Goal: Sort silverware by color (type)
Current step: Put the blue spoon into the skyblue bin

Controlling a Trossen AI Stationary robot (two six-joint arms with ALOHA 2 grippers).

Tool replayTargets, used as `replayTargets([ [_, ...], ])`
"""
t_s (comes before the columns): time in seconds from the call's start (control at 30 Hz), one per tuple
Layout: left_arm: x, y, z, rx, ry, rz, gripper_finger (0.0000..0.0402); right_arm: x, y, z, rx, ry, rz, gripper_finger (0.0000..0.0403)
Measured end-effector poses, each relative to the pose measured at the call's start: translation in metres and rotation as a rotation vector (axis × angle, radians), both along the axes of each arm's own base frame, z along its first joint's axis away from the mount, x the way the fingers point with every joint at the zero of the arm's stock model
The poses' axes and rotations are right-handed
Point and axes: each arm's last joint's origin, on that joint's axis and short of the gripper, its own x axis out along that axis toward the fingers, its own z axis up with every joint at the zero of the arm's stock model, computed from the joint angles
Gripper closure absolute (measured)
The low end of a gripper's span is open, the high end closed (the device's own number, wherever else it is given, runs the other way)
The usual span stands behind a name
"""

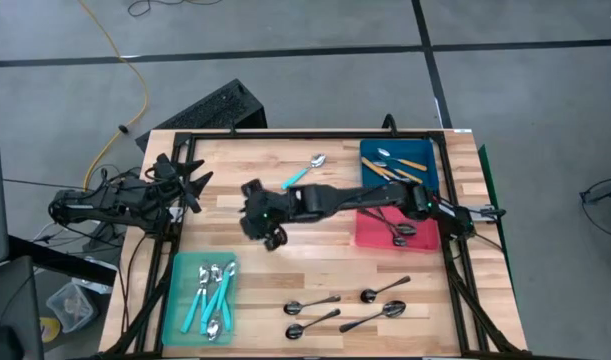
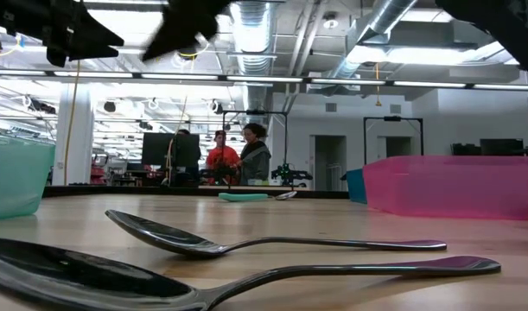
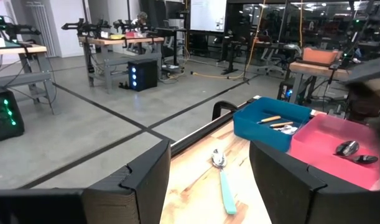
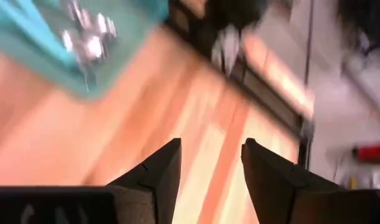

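My right gripper (image 1: pixel 255 216) (image 4: pixel 211 144) hangs open over the middle of the table, slanting down toward its left side, with only bare wood between its fingers. One teal-handled spoon (image 1: pixel 305 172) (image 3: pixel 223 180) lies flat on the wood toward the far edge. Several all-dark spoons (image 1: pixel 345 306) (image 2: pixel 246 244) lie flat near the front edge. A teal tray (image 1: pixel 175 300) holds several teal-handled spoons, a blue tray (image 1: pixel 430 160) holds orange-handled ones, and a pink tray (image 1: pixel 370 232) holds dark ones. My left gripper (image 1: pixel 197 185) (image 3: pixel 208 152) waits open at the left edge, pointing level.
A black frame (image 1: pixel 285 133) runs around the table's edges. A black box (image 1: pixel 210 108) stands on the floor behind the far left corner. Bare wood (image 1: pixel 315 255) lies between the trays. People stand far off in the room in the low view.
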Motion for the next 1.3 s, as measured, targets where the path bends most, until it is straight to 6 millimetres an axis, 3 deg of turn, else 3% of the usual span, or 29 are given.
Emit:
replayTargets([
  [0.2, 0.000, 0.000, 0.000, 0.000, 0.000, -0.003, 0.0196, -0.004, -0.042, -0.022, 0.046, 0.150, -0.148, 0.0225],
  [0.43, 0.000, 0.000, 0.000, 0.000, 0.000, -0.003, 0.0196, 0.002, -0.092, -0.080, 0.110, 0.317, -0.317, 0.0228],
  [0.63, 0.000, 0.000, 0.000, 0.000, 0.001, -0.004, 0.0196, -0.013, -0.126, -0.121, 0.132, 0.551, -0.418, 0.0228],
  [0.83, 0.000, 0.000, 0.000, 0.005, 0.004, -0.004, 0.0196, -0.030, -0.150, -0.124, 0.110, 0.693, -0.405, 0.0228],
  [1.3, 0.000, 0.000, 0.000, 0.005, 0.004, -0.003, 0.0196, -0.038, -0.191, -0.117, 0.065, 0.677, -0.245, 0.0228],
])
